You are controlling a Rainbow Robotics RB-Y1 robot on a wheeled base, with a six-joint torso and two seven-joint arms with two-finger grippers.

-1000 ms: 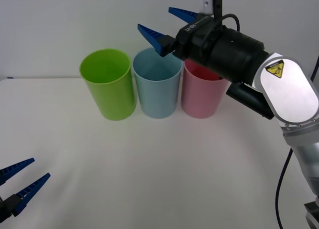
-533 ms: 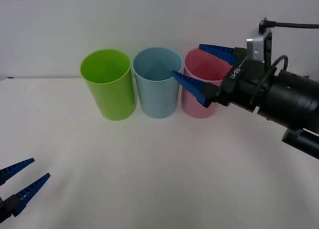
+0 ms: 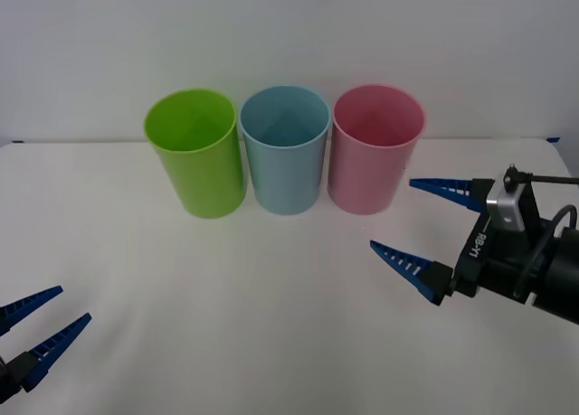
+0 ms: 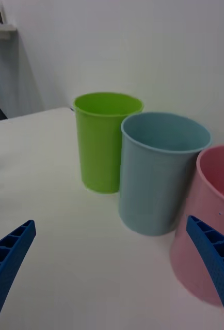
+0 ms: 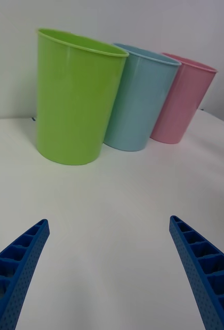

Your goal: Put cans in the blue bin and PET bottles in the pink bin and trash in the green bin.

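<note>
While the right gripper hovers empty, jaws spread, beside the tall pink plastic bin, a careless swing could topple it; left gripper waits, also spread.

White table carries green bin, blue bin, pink bin in a row

The right gripper is built with blue, ribbed, tapered fingers on a black body marked with white lettering; a grey block and black cable are attached. The left gripper has matching blue fingers.
</note>
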